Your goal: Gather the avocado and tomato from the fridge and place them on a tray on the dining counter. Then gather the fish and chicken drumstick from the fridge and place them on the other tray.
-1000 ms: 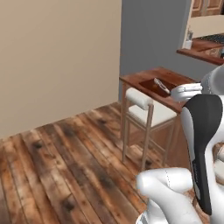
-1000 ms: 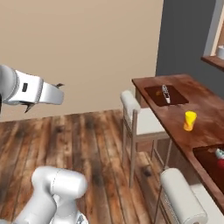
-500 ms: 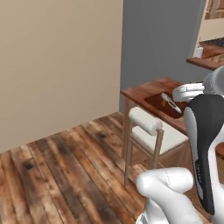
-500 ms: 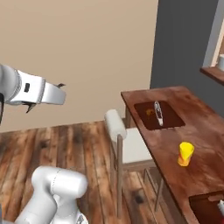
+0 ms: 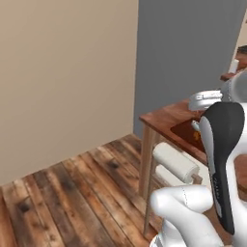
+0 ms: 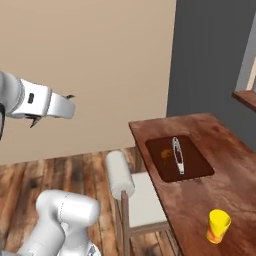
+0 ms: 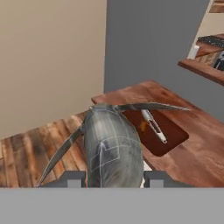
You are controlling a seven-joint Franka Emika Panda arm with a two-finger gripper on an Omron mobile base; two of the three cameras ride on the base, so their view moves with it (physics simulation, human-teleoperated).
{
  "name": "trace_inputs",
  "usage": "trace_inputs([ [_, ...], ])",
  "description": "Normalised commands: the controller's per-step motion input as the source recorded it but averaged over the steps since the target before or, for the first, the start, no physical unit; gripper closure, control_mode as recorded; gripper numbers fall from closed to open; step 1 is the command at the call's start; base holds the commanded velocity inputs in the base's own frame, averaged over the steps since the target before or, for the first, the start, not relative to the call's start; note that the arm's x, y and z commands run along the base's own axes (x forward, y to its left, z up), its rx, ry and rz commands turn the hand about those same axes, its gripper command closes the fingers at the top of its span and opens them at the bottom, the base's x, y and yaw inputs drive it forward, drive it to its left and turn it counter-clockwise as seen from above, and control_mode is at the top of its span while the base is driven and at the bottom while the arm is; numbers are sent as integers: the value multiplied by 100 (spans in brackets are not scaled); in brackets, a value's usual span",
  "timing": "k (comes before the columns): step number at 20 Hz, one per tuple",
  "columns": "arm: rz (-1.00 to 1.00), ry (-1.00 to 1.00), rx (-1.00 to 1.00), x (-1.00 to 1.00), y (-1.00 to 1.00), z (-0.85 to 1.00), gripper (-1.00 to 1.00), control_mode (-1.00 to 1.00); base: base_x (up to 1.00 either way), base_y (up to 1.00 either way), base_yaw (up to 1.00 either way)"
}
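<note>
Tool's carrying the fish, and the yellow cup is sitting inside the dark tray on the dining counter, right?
Not quite. The tool does carry the fish, but the yellow cup stands on the bare dining counter, apart from the dark tray. The right base view shows it.

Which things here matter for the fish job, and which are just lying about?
Job: fish held in the gripper; tray with something already on it; dining counter.
Lying about: yellow cup; stool.
</note>
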Motion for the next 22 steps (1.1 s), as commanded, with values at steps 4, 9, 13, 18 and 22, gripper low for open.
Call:
trace_inputs([
  [4, 0, 0, 0, 0, 0, 0, 100, 100, 68, -96, -18],
  [9, 0, 0, 0, 0, 0, 0, 100, 100, 61, -89, -33],
  [13, 0, 0, 0, 0, 0, 0, 100, 100, 87, -54, -32],
  [18, 0, 0, 0, 0, 0, 0, 100, 100, 71, -47, -39],
  [22, 0, 0, 0, 0, 0, 0, 100, 100, 96, -32, -17],
])
